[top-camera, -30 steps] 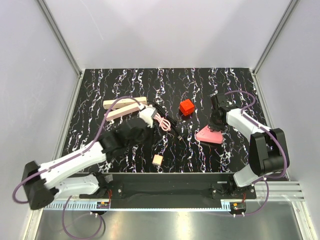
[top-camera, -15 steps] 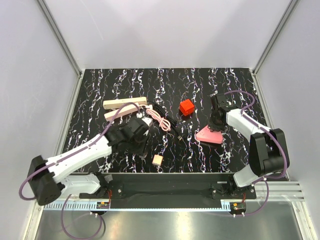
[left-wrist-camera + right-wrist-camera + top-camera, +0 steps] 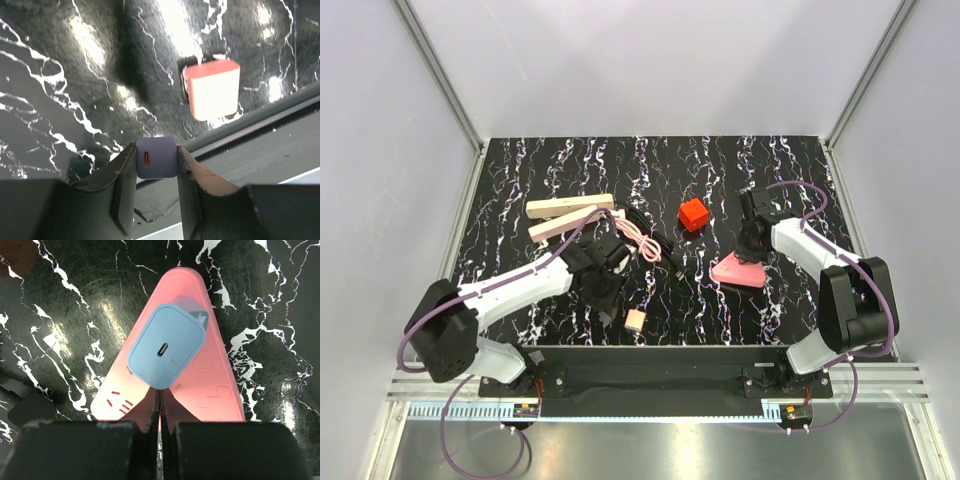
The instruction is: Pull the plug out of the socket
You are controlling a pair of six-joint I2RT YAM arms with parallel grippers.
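Black marbled table; left claw clamped on dark grey plug

Two beige bars, one red cube, one pink block.

Glossy marbled tabletop; smooth matt plastic plug

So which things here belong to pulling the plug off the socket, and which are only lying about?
For the job: the plug, held in the left gripper; the pink triangular socket.

Lying about: two cream bars, red cube, pink cable, small beige block, blue charger on the pink triangle.
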